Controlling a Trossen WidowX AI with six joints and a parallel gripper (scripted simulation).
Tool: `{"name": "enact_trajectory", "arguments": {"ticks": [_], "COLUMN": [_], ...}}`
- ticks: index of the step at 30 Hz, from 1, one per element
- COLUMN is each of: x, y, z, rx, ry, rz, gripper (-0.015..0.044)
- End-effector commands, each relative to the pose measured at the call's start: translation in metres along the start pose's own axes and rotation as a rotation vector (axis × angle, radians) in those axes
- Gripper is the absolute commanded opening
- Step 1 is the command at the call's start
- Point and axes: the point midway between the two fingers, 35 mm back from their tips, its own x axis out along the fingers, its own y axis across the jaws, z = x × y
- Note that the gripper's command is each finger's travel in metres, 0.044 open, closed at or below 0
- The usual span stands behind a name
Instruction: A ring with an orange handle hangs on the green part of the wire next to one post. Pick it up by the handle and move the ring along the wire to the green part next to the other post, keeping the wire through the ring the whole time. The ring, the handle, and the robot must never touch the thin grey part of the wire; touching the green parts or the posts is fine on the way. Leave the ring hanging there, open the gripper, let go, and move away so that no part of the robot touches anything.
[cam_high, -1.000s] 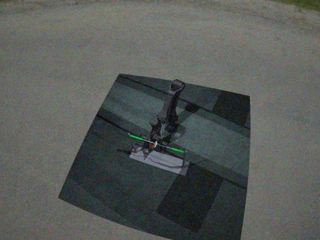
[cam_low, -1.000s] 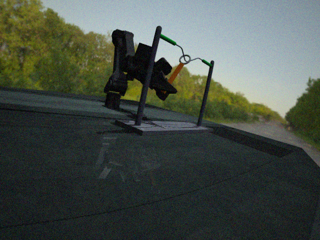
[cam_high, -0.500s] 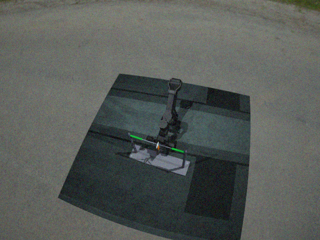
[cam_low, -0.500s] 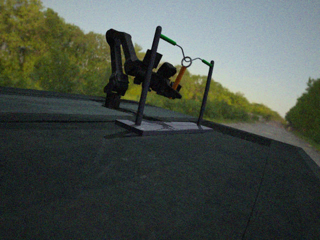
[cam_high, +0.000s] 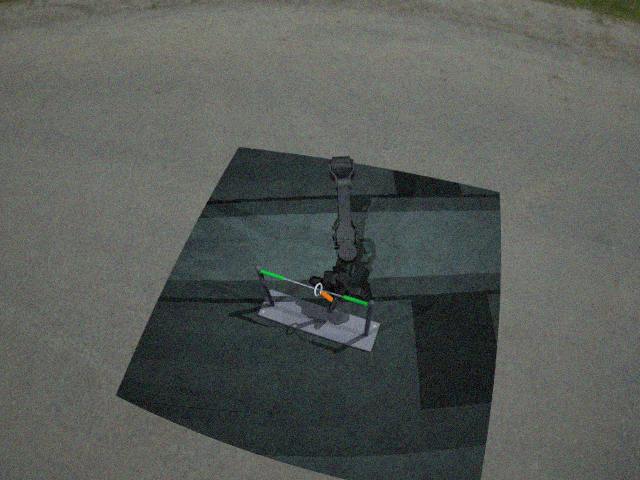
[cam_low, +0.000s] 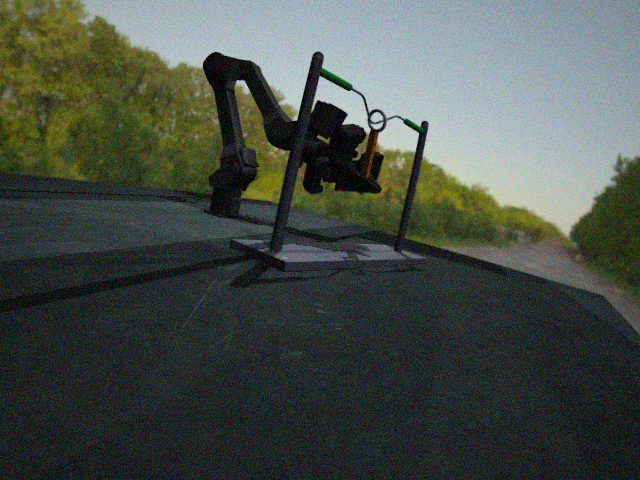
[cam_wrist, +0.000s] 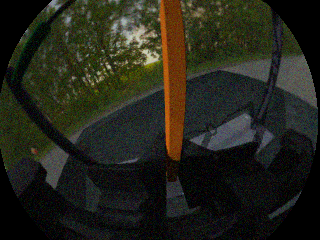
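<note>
The ring is around the grey middle stretch of the wire, between the left green part and the right green part. The wire appears to pass through it; any contact is too small to tell. The orange handle hangs below the ring, slightly tilted. My gripper is shut on the handle's lower end, below the wire. The ring is outside the wrist view.
The left post and right post stand on a pale base plate. In the exterior view, the arm is behind the left post. A green wire part shows at the wrist view's upper left.
</note>
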Motion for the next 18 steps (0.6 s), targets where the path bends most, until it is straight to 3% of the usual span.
{"name": "enact_trajectory", "arguments": {"ticks": [1, 18], "x": [0.001, 0.002], "y": [0.017, 0.056], "z": [-0.002, 0.007], "rx": [0.112, 0.29], "ry": [0.002, -0.01], "rz": [-0.016, -0.029], "gripper": [-0.015, -0.015]}}
